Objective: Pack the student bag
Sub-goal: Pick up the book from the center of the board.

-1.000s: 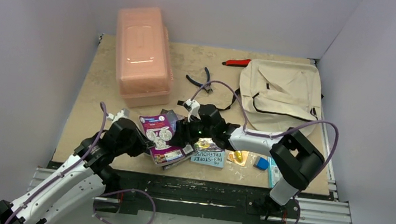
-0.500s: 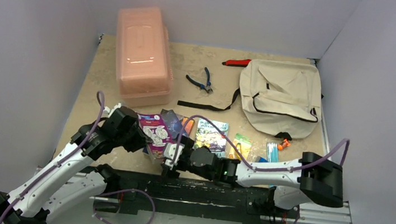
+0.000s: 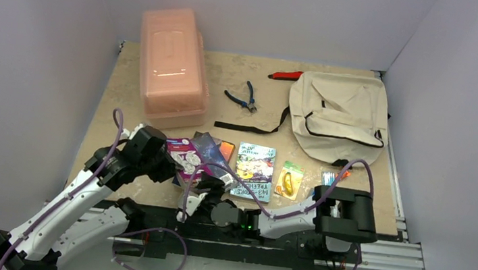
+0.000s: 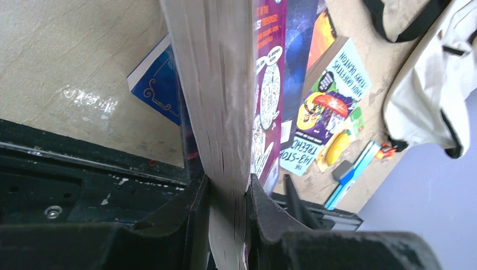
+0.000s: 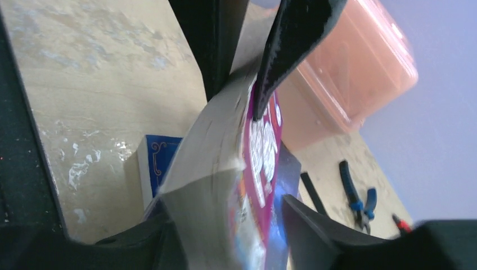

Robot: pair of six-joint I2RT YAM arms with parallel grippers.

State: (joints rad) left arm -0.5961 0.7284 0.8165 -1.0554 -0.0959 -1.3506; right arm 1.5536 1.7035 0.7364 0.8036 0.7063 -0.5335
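Cream, black-trimmed student bag (image 3: 340, 116) lies flat at the table's (image 3: 125, 95) far right corner. The left pincer (image 4: 228, 188) clamps the purple book (image 4: 219, 84); the right pincer (image 5: 225, 208) straddles it, grip unclear.

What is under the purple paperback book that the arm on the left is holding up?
A flat blue book with gold corner ornament lies on the beige table beneath the purple paperback book. Only one corner shows; the rest is covered.

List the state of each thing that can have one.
backpack: lying flat, looks closed
pink box: lid shut
pliers: handles spread
purple book: tilted up, clamped
left gripper: shut on purple book
right gripper: open around the book's edge
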